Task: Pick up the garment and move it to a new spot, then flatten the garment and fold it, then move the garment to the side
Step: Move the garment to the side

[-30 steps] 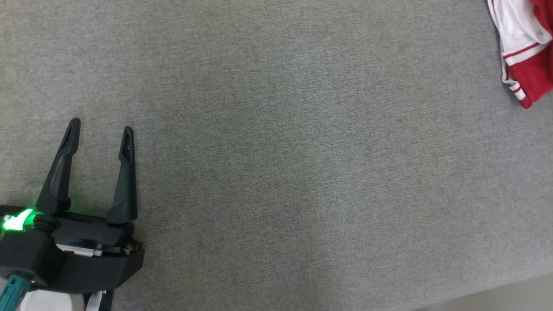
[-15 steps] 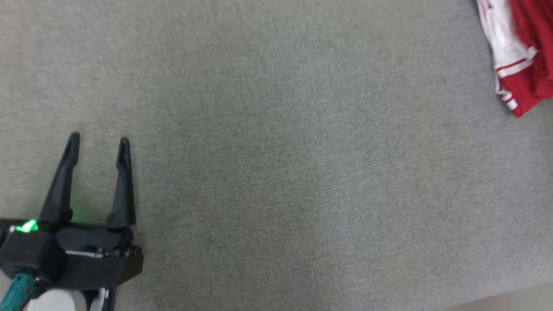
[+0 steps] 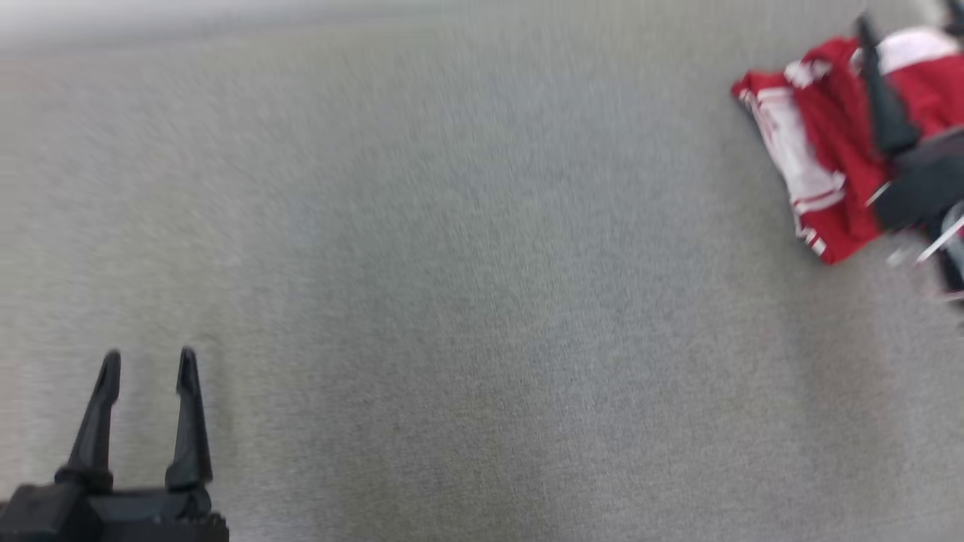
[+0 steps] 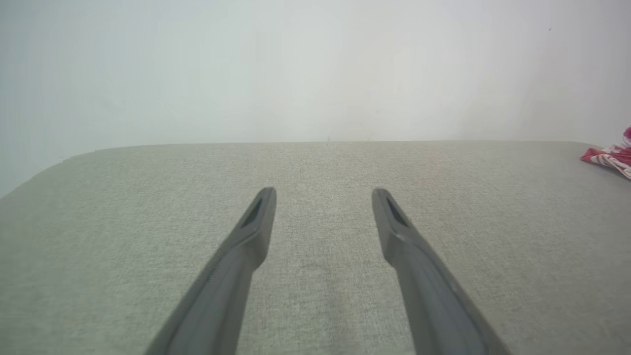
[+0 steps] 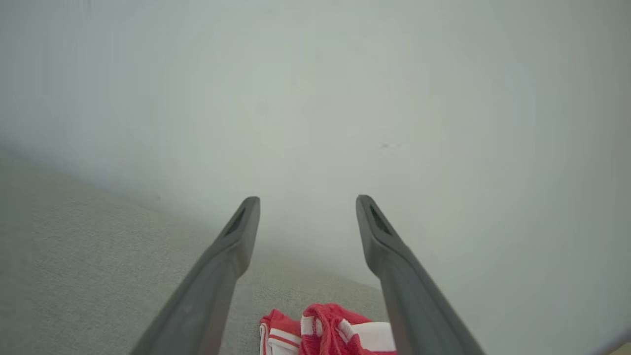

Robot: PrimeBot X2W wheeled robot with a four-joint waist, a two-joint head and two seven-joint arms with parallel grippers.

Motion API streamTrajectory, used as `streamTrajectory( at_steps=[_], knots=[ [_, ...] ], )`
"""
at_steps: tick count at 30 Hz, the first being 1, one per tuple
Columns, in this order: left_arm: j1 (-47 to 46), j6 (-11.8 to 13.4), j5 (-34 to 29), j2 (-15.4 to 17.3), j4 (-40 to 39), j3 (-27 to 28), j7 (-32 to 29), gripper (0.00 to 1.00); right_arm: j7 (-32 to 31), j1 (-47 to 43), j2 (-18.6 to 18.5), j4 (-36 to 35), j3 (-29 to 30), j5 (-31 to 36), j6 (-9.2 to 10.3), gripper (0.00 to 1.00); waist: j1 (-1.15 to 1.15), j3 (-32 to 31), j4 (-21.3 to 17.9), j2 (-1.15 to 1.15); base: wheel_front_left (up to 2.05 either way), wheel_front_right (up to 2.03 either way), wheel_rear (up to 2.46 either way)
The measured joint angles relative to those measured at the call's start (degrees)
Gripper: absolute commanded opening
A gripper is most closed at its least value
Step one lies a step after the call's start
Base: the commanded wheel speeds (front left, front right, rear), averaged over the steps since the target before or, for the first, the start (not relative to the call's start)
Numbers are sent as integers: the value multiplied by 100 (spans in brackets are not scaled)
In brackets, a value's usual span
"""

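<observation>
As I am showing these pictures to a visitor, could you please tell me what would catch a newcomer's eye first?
The crumpled red and white garment at the far right of the grey fabric surface stands out at once. The right claw hangs open over it, and the left claw stands open at the lower left of the head view, over bare fabric.

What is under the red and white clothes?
The garment lies bunched on the grey fabric surface, which shows beside it. Whatever is beneath its folds is covered, so I cannot tell if anything else is there.
</observation>
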State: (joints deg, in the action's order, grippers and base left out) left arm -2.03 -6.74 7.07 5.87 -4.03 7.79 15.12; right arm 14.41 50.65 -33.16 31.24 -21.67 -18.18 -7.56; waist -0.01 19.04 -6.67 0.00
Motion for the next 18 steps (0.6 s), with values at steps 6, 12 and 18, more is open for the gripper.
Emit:
streamTrajectory(
  at_steps=[6,12,18],
  knots=[
    [215,24,43,-90,126,71,0,100,22,-1062,657,-499,499,33,0,100,0,-604,131,0,0,0,0],
    [374,23,46,-158,308,35,1,100,22,-2363,1271,-1129,1161,177,0,100,-1,-1101,299,0,0,0,0],
    [524,34,49,-205,458,8,0,100,-70,-3684,1805,-1836,1488,453,0,100,-1,-1515,436,-1,0,0,0]
  ],
)
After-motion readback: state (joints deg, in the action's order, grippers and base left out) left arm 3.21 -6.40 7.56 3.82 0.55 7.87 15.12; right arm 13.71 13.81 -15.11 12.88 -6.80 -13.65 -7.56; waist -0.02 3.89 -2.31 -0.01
